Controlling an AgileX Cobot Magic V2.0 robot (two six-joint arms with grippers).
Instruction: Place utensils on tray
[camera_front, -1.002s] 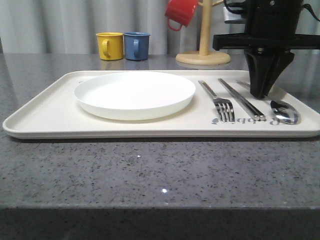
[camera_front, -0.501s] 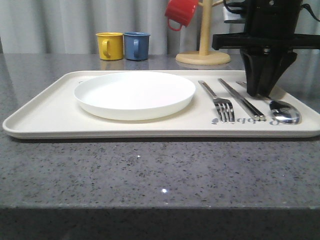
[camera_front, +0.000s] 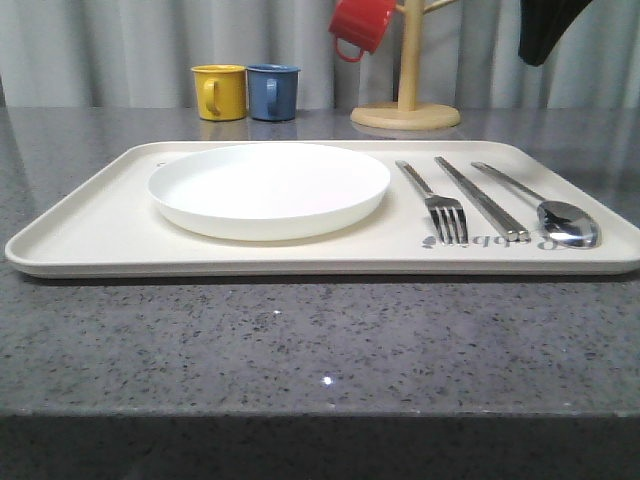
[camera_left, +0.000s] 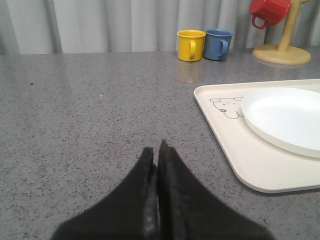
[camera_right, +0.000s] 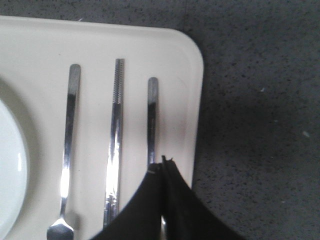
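The cream tray (camera_front: 300, 262) holds a round white plate (camera_front: 268, 188) on its left half. To the plate's right lie the fork (camera_front: 440, 200), the knife (camera_front: 482, 197) and the spoon (camera_front: 560, 215), side by side. My right gripper (camera_front: 533, 60) hangs high above the tray's far right corner, shut and empty. From its wrist camera the right gripper (camera_right: 164, 160) is over the spoon handle (camera_right: 151, 112), beside the knife (camera_right: 116, 130) and the fork (camera_right: 70, 125). The left gripper (camera_left: 157, 148) is shut over bare table, left of the tray (camera_left: 235, 150).
A yellow mug (camera_front: 220, 91) and a blue mug (camera_front: 273, 91) stand behind the tray. A red mug (camera_front: 362, 22) hangs on a wooden mug stand (camera_front: 405, 112) at the back right. Grey speckled table surrounds the tray.
My right gripper has lifted from just above the spoon handle up to the top right of the front view. The spoon stays flat on the tray.
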